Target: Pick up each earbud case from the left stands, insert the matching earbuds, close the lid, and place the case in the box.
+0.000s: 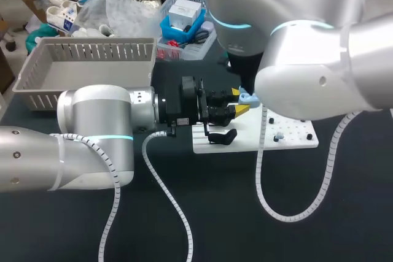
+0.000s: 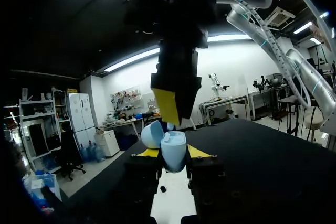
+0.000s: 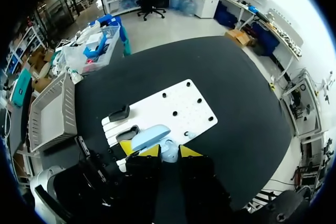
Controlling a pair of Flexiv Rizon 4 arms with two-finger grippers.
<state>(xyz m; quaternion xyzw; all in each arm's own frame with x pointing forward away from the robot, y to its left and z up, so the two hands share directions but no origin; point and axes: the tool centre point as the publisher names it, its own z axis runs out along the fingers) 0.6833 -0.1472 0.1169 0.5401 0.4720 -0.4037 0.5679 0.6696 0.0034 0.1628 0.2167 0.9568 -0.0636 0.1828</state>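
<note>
Clamping the open earbud case (image 2: 173, 146) above the white board (image 1: 295, 137), left gripper (image 2: 174, 154) grips firmly. Right gripper (image 3: 167, 151) is right above, grip unreadable. A misaligned push could twist the case loose.

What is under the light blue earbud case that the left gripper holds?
The white board lies below the earbud case, which the left gripper holds. The patch straight beneath is covered by the case and the gripper.
</note>
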